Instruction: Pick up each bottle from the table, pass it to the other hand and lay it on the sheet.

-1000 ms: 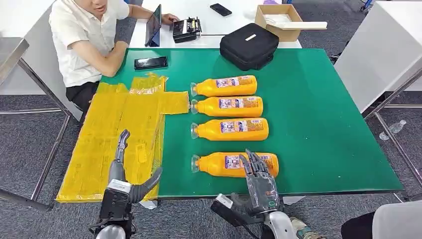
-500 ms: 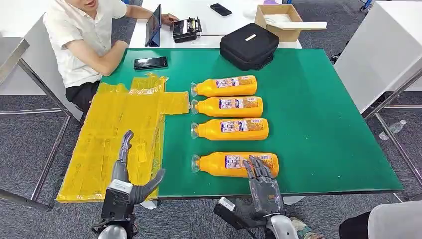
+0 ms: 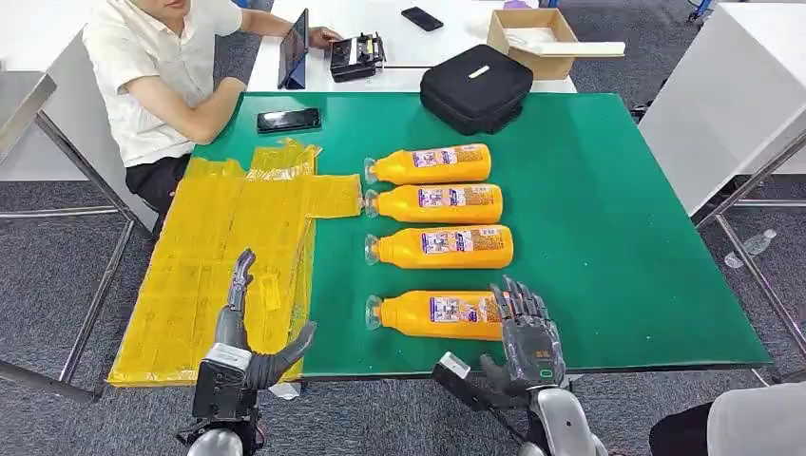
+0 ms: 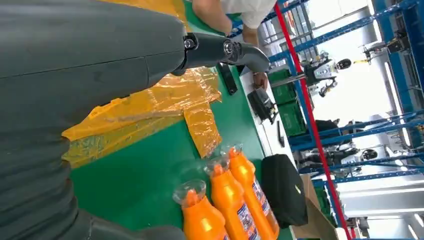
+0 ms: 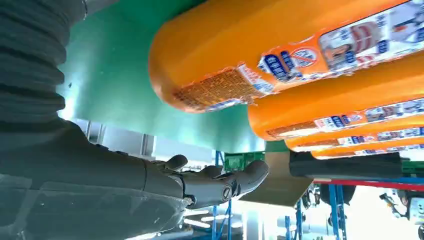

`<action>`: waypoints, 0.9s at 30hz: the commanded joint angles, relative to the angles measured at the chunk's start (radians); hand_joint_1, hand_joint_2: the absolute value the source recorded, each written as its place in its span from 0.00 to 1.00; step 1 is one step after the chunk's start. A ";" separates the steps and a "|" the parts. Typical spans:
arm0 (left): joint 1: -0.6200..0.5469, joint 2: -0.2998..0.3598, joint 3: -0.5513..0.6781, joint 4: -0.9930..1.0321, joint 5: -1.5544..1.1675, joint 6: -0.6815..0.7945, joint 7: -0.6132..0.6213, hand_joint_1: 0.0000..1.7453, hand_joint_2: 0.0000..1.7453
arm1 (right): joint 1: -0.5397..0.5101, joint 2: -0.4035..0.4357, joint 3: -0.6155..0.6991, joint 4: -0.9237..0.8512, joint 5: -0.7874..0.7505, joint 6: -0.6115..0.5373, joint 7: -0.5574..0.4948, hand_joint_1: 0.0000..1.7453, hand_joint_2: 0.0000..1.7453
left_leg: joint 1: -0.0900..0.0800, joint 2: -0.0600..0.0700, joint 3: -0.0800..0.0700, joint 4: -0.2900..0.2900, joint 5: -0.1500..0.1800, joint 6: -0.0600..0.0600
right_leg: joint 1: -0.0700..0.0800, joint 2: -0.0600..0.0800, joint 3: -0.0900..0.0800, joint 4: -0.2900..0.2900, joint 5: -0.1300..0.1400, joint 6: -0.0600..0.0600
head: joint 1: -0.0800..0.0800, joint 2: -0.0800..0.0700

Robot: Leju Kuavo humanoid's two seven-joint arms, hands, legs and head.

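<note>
Several orange bottles lie on their sides in a row on the green table [image 3: 618, 237], caps pointing toward the yellow sheet [image 3: 228, 256]. The nearest bottle [image 3: 432, 314] [image 5: 280, 55] lies close to the table's front edge. My right hand [image 3: 527, 340] hovers over that bottle's base end with fingers spread, holding nothing; its fingers stick out below the bottle in the right wrist view. My left hand [image 3: 242, 337] is raised over the sheet's near corner, fingers apart and empty. Other bottles [image 4: 227, 200] appear in the left wrist view.
A person in a white shirt [image 3: 162, 66] sits at the far left corner. A phone [image 3: 288, 120] and a black bag [image 3: 475, 87] lie at the table's back. A second table behind carries a tablet, a device and a cardboard box [image 3: 532, 38].
My right hand has shifted to the right, from above the nearest bottle's label to its base end. The left hand barely moved. The person leaned slightly.
</note>
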 commanded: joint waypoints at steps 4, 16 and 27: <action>-0.008 -0.019 -0.038 0.045 -0.007 0.004 -0.007 0.00 1.00 | -0.074 0.000 -0.022 0.099 0.051 -0.020 0.030 0.00 1.00 | 0.000 0.002 0.003 -0.001 -0.001 0.001 | 0.001 0.001 0.003 -0.001 -0.001 -0.002 | 0.000 0.000; -0.006 -0.019 -0.035 0.040 -0.013 -0.002 -0.004 0.00 1.00 | -0.094 0.011 -0.048 0.134 0.051 -0.013 0.024 0.00 1.00 | 0.000 0.001 0.002 -0.001 0.000 0.000 | 0.000 0.000 0.002 -0.001 0.000 -0.002 | 0.000 0.000; -0.006 -0.019 -0.035 0.040 -0.013 -0.002 -0.004 0.00 1.00 | -0.094 0.011 -0.048 0.134 0.051 -0.013 0.024 0.00 1.00 | 0.000 0.001 0.003 -0.001 -0.001 0.000 | 0.000 0.000 0.003 -0.001 -0.001 -0.002 | 0.000 0.000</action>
